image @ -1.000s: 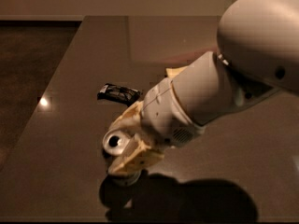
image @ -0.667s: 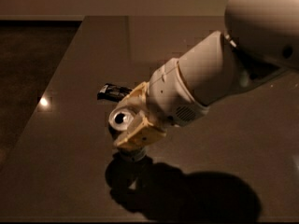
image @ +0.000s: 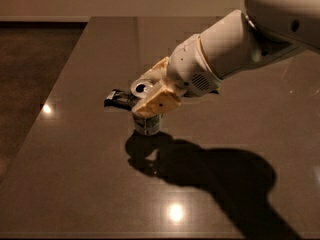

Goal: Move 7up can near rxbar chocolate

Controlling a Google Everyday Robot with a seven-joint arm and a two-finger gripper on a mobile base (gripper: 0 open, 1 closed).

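the gripper (image: 150,91) sits over the middle of the dark brown table (image: 75,174), at the end of the white arm (image: 225,54) that reaches in from the upper right. its beige fingers (image: 160,103) are closed around the upper part of the 7up can (image: 147,125), one on each side. the silver top and its dark opening show between them.

the can is upright or nearly so. its printed lower half shows below the fingers and its base is at or just above the tabletop; which of the two cannot be told. a broad shadow (image: 200,169) starts right at the can's foot and runs off to the lower right.

the rxbar chocolate (image: 119,99) lies flat just to the left of the can, its black wrapper catching a little light. its right end runs in behind the gripper, so whether can and bar touch cannot be told.

a second ago the can hung lower in the view, well nearer the front edge, with a clear stretch of table between it and the bar. it has since been carried up and to the right, and that gap is closed. the bar lies where it lay. the arm has drawn back toward the upper right as well.
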